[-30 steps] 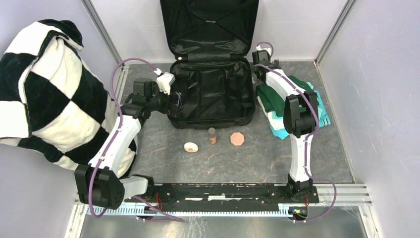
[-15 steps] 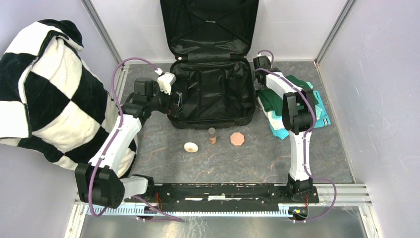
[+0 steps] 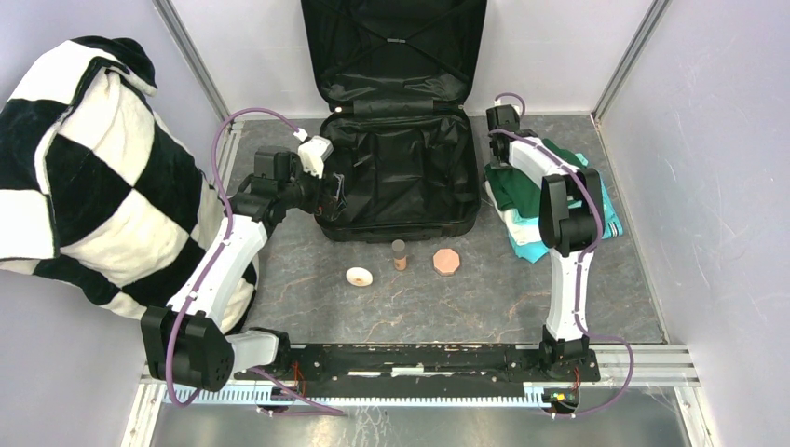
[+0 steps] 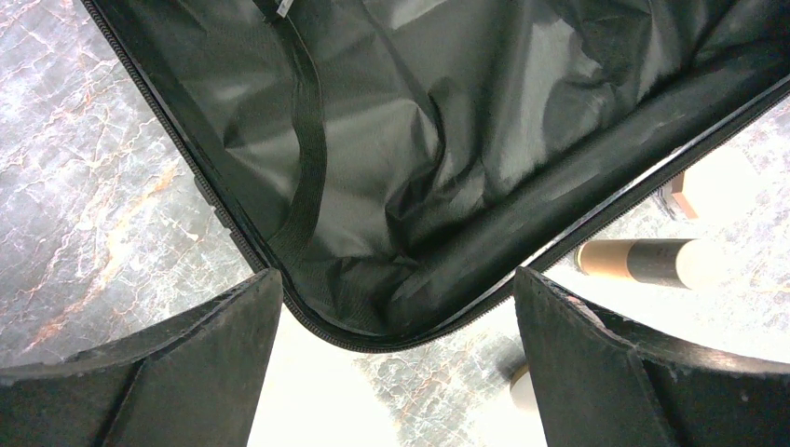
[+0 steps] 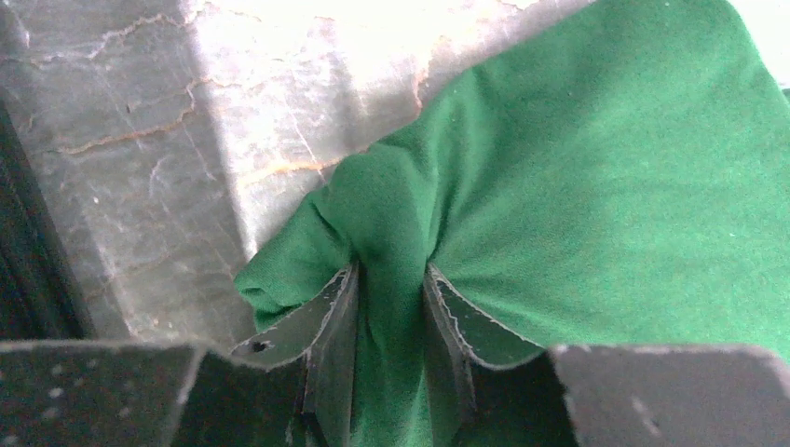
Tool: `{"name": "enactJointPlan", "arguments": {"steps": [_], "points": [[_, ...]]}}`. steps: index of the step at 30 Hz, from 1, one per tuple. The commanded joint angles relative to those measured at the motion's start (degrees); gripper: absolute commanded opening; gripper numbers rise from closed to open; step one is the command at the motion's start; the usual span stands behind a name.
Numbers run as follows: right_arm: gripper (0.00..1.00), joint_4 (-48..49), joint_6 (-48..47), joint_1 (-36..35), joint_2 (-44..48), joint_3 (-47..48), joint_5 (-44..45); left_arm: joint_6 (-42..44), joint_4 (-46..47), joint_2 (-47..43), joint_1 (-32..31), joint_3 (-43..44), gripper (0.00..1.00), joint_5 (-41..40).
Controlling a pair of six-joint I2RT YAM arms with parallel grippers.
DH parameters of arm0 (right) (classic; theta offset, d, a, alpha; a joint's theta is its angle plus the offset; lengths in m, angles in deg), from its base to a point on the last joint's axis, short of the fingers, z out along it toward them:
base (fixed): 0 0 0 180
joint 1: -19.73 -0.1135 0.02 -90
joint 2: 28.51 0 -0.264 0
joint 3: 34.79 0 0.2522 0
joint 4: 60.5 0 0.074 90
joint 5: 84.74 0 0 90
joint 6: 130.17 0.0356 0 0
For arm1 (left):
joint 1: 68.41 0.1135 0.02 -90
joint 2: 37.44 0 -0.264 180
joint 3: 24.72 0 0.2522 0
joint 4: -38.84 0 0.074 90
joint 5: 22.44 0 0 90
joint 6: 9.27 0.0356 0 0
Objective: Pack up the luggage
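The luggage (image 3: 401, 177) lies open at the back centre, its lid upright against the wall and black lining showing. My left gripper (image 3: 333, 194) hovers open over its near left corner; in the left wrist view the luggage rim (image 4: 410, 326) runs between the wide-apart fingers (image 4: 186, 363). My right gripper (image 3: 498, 160) is at the left edge of a folded clothes pile (image 3: 559, 200) right of the luggage. In the right wrist view the gripper (image 5: 391, 275) is shut on a pinched fold of the top green garment (image 5: 596, 186).
A black-and-white checkered blanket (image 3: 93, 177) fills the left side. On the table in front of the luggage stand a small white round item (image 3: 359, 277), a brown cylinder (image 3: 399, 254) and a pink octagonal piece (image 3: 447, 262). White and teal cloth lies under the green garment.
My right gripper moved down onto the green garment, and closed on a fold of it. The left arm has stayed put.
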Motion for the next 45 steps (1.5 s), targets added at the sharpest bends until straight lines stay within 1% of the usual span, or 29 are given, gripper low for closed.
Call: {"name": "enactJointPlan", "arguments": {"steps": [1, 3, 4, 5, 6, 7, 8, 10, 13, 18, 21, 24, 26, 28, 33, 38, 42, 45], "points": [[0.35, -2.5, 2.3, 1.2, 7.5, -5.2, -1.5, 2.4, 0.8, -0.9, -0.5, 2.0, 1.00, -0.7], [0.36, -1.6, 3.3, 1.6, 10.0, -6.6, -2.4, 2.4, 0.9, -1.0, -0.5, 1.8, 1.00, -0.8], [0.40, -1.3, 3.7, 1.6, 10.7, -7.1, -2.7, 2.3, 0.8, -0.9, -0.6, 1.8, 1.00, -0.7], [0.49, -1.1, 3.9, 1.6, 11.2, -7.3, -3.4, 2.4, 0.8, -1.0, -0.6, 1.8, 1.00, -0.8], [0.63, -1.1, 3.9, 1.6, 11.3, -7.3, -4.2, 2.4, 0.8, -1.0, -0.7, 1.8, 1.00, -0.8], [0.75, -1.1, 4.1, 1.6, 11.2, -7.2, -5.0, 2.4, 0.8, -1.1, -0.7, 1.8, 1.00, -0.7], [0.82, -1.1, 4.1, 1.5, 11.1, -7.2, -5.5, 2.5, 0.8, -1.2, -0.7, 1.7, 1.00, -0.7], [0.89, -1.0, 4.1, 1.0, 10.5, -7.2, -5.4, 2.6, 0.8, -1.4, -0.7, 1.6, 1.00, -0.9], [0.91, -1.6, 4.5, 0.6, 8.5, -6.1, -4.2, 2.8, 0.8, -1.8, -0.7, 1.4, 1.00, -1.3], [0.88, -4.8, 4.5, 0.3, 2.0, 0.7, -3.1, 3.1, 0.8, -2.2, -0.8, 0.9, 1.00, -1.7], [0.88, -5.4, 4.3, 0.1, -1.0, 2.9, -2.9, 3.3, 0.8, -2.2, -0.8, 0.7, 1.00, -2.0], [0.84, -5.8, 4.2, 0.0, -2.7, 3.1, -3.3, 3.7, 0.8, -2.2, -0.8, 0.7, 1.00, -2.2], [0.77, -5.2, 4.1, 0.0, -2.6, 1.4, -3.4, 3.8, 0.8, -2.0, -0.8, 0.9, 1.00, -2.3], [0.65, -4.3, 3.9, 0.0, -1.8, -0.7, -3.2, 3.7, 0.8, -1.7, -0.8, 1.0, 1.00, -2.3], [0.26, -3.2, 4.4, 0.4, 1.0, -2.9, -3.4, 3.7, 0.8, -1.4, -0.8, 0.9, 1.00, -2.3], [0.00, 0.7, 8.1, 3.0, 7.0, -5.1, -10.2, 3.6, 0.8, -1.9, -0.8, 0.9, 1.00, -2.5], [0.00, 11.6, 11.0, 5.6, 16.7, -14.0, -17.7, 3.7, 0.1, -2.1, -0.8, 1.4, 1.00, -2.5], [0.00, 19.6, 12.1, 7.0, 22.2, -19.4, -23.9, 3.9, -0.3, -2.0, -0.9, 1.7, 1.00, -2.7]]}}
